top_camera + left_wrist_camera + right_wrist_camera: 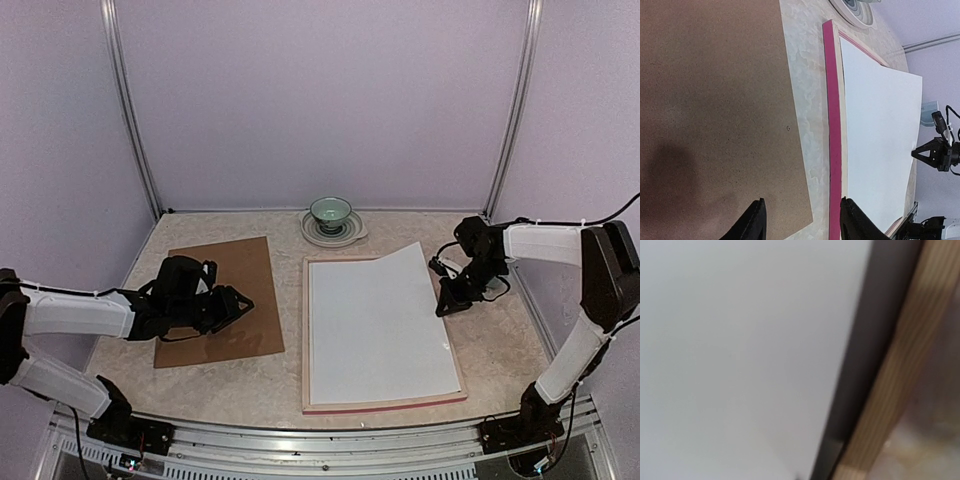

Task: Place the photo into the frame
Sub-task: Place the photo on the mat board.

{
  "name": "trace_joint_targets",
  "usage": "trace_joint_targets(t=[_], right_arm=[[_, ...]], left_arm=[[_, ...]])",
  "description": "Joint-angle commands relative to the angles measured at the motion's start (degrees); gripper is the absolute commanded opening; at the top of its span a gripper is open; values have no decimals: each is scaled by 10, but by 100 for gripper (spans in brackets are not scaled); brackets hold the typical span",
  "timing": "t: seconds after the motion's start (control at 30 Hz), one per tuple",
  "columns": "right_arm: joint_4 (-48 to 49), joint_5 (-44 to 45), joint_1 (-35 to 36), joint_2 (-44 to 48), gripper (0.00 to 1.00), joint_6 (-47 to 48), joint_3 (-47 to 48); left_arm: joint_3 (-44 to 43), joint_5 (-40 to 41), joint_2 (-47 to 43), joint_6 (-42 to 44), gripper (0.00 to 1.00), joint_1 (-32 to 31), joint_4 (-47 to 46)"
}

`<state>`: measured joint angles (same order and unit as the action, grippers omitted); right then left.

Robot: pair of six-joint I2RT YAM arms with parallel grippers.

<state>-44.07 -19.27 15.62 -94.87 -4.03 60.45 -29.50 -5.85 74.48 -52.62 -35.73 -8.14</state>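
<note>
Left gripper (802,204) hangs with jaws apart and nothing between them, over the corner of the brown backing board (232,268) that lies left of the frame (381,406). That frame rests face-down on the marbled table (505,350), pink showing along its outer side and pale wood on top. Inside the frame lies the photo (375,320), white back upward, its far right corner lifted and reaching past the frame's far rail. At the frame's right side the right gripper (442,306) has its jaws together against the photo's edge; whether paper is nipped there I cannot tell. Beyond the frame's far rail a green bowl (331,209) sits on a plate (350,236)
</note>
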Motion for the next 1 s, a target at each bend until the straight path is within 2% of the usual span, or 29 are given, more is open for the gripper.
trace_joint_targets(t=[0.0, 0.23, 0.97], right_arm=[[-14, 17, -6, -16, 3, 11, 30], [-10, -2, -3, -10, 7, 13, 39], [-14, -12, 27, -20, 8, 2, 12]], left_arm=[[-13, -6, 10, 0, 50, -8, -10], [-11, -2, 14, -4, 50, -14, -13], [-12, -2, 23, -9, 50, -19, -18]])
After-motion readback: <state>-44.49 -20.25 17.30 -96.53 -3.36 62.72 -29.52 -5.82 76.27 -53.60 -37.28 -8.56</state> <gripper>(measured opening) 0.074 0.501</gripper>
